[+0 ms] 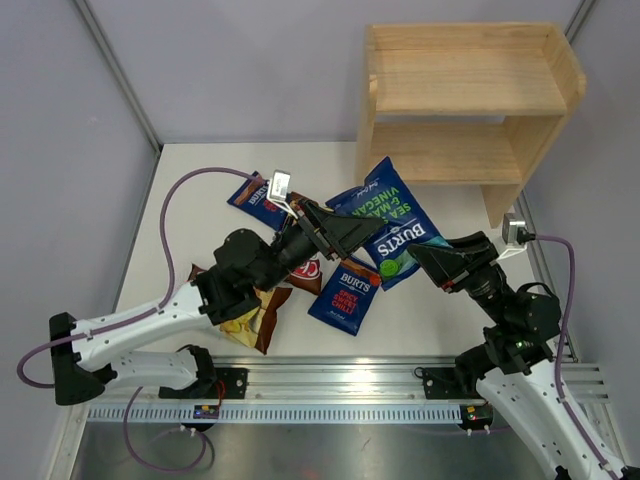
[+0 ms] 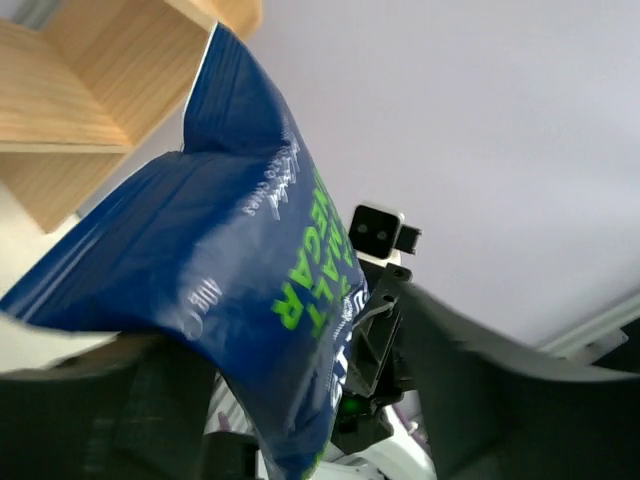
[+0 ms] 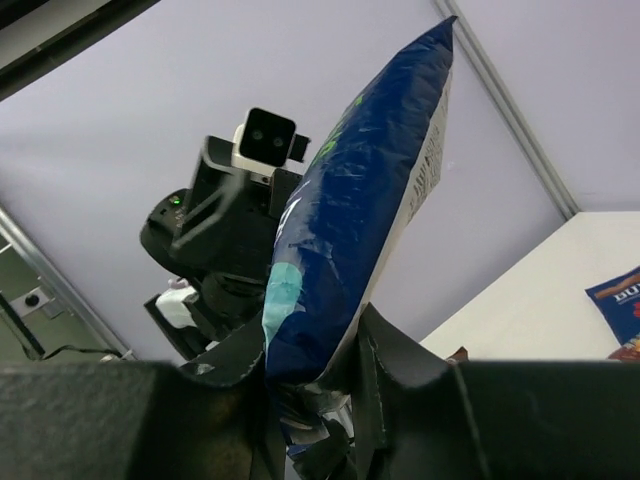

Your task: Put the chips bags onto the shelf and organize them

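Grip: my left gripper [image 1: 345,232] is open and has let go, only my right gripper [image 1: 432,262] clamps the green-lettered Burts bag [image 1: 392,222], on one side edge, bag lifted off the table.
Handoff: I judge one gripper should let go only while the other has a firm pinch, else the glossy bag slips.
Next: carry it up and forward to the shelf [image 1: 462,98], keep it upright, clear the side panel.
Table bags: red-lettered Burts bag [image 1: 345,293] flat just below; second red-lettered Burts bag [image 1: 255,203] and two Chuba bags [image 1: 252,318] partly under my left arm.
Surface: white table [image 1: 180,195].
Room: plain grey walls [image 1: 240,60], shelf against far right, both tiers bare.
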You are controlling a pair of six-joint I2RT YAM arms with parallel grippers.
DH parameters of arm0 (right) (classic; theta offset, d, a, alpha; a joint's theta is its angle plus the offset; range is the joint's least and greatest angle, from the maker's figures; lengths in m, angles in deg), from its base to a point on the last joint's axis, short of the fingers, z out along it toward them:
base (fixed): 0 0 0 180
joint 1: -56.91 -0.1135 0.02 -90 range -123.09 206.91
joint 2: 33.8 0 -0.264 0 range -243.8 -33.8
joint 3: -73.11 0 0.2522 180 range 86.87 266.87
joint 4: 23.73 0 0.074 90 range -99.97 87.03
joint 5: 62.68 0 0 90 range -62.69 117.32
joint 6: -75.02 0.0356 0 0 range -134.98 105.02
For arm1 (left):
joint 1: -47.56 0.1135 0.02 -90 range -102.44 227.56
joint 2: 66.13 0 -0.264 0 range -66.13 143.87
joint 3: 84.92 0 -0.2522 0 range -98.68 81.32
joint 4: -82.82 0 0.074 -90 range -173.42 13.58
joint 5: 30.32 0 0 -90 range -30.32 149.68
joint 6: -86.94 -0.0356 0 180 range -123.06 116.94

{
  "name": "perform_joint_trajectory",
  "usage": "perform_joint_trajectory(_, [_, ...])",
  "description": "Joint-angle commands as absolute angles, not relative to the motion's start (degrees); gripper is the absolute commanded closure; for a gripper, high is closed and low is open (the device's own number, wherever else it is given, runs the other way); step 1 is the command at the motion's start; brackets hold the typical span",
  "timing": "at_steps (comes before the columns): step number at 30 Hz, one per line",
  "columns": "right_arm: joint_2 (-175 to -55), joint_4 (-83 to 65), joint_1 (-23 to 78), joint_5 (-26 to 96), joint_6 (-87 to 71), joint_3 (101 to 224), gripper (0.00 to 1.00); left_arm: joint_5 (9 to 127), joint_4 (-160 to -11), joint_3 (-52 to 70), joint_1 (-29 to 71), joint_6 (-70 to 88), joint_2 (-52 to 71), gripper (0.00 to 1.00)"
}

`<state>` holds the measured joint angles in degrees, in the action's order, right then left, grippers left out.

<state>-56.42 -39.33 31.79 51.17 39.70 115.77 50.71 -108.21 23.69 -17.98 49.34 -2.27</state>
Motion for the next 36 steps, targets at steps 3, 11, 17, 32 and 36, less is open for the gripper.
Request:
perform_joint_trajectory(3, [-53.93,-31.42,31.69,44.72,35.39,117.18,0.87,42.99,-87.84,15.93,-14.32,42.47,-9.26,0.01])
perform_joint_trajectory(11, [-57.96,-18.00,31.60,33.84,29.42,129.21,0.87,31.65,-56.48,15.48,-6.14,34.65,-19.19,0.01])
perform_joint_trajectory(17, [-72.19,-10.77,31.60,27.68,24.06,147.49,0.87,29.36,-45.30,20.75,-5.79,31.65,-26.57,0.01])
perform_joint_trajectory(32, [-106.83,-4.87,35.36,12.37,20.53,180.19,0.86,31.91,-30.60,21.02,-5.79,28.23,-36.77,0.01])
perform_joint_trajectory(36, [-111.75,-6.36,37.91,15.61,21.85,181.79,0.85,32.26,-29.28,21.64,-5.79,27.17,-39.40,0.01])
